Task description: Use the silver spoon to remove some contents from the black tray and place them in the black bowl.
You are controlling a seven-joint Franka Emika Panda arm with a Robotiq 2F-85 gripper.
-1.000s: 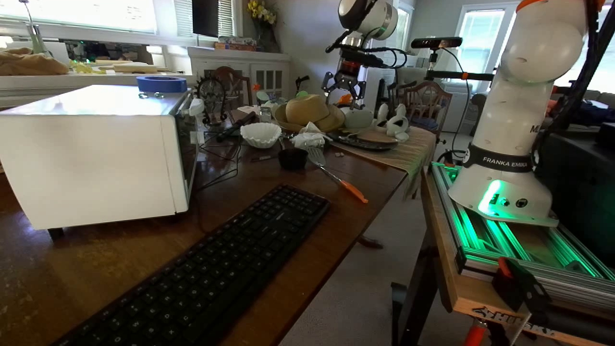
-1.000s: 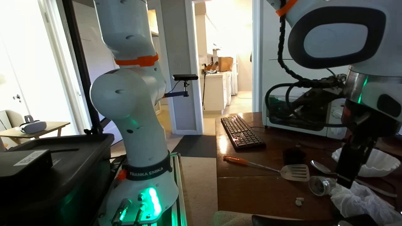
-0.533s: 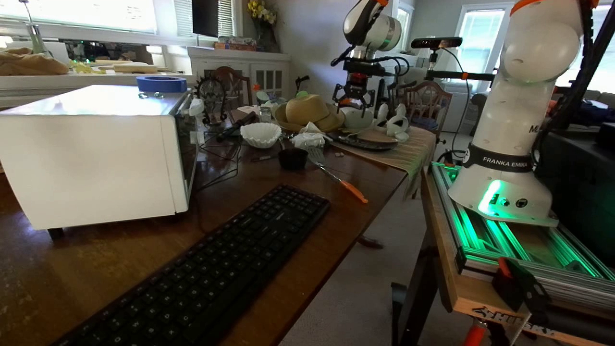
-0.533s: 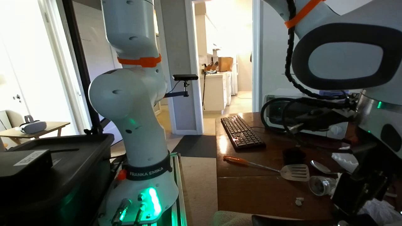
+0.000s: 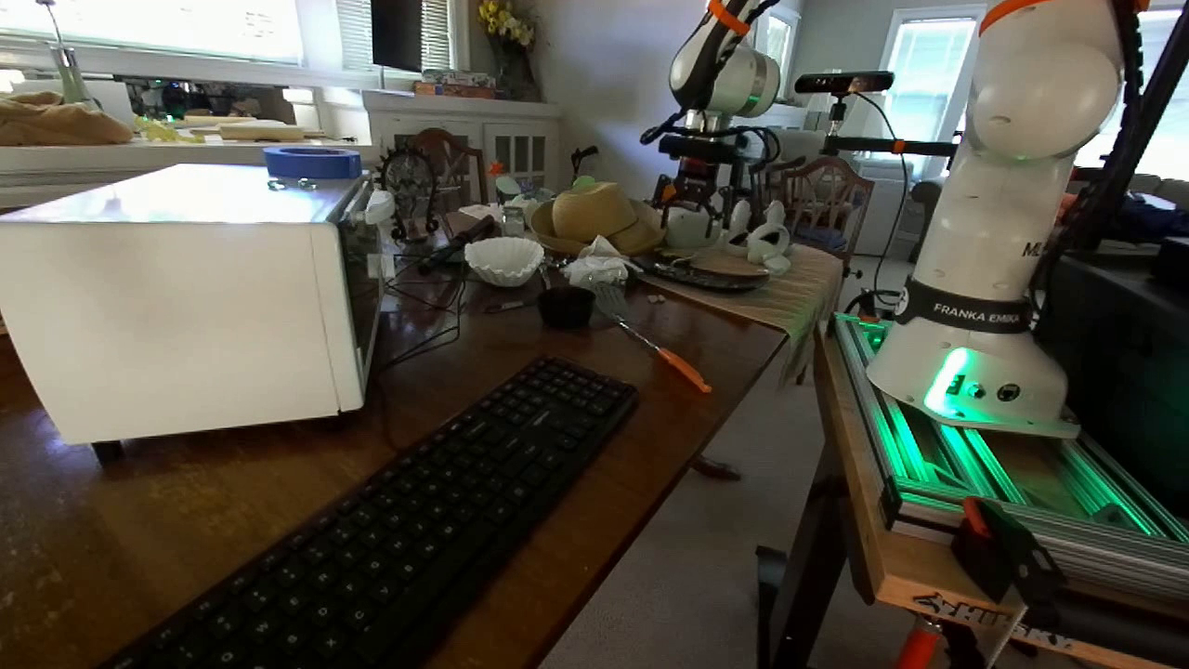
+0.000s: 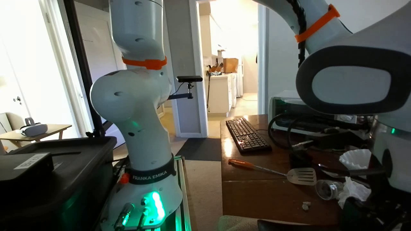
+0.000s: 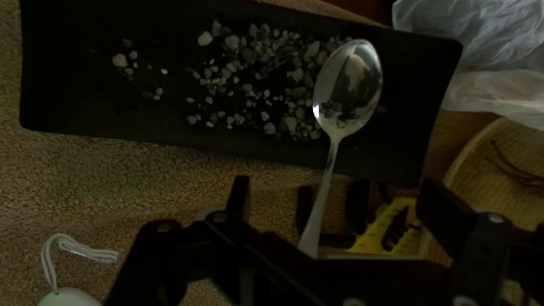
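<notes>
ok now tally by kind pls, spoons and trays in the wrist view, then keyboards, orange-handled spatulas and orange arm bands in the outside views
Spoon: 1
Black tray: 1
Keyboard: 1
Orange-handled spatula: 1
Orange arm bands: 2
Total: 6

The window blinds (image 5: 158, 37) are glowing bright, and there's a white cabinet (image 5: 516, 121) by a pale wall (image 5: 604, 102). In an exterior view a dark mat (image 6: 202, 149) sits on the floor (image 6: 202, 189) near the doorway (image 6: 261, 64) to a well-lit kitchen (image 6: 219, 93).
</notes>
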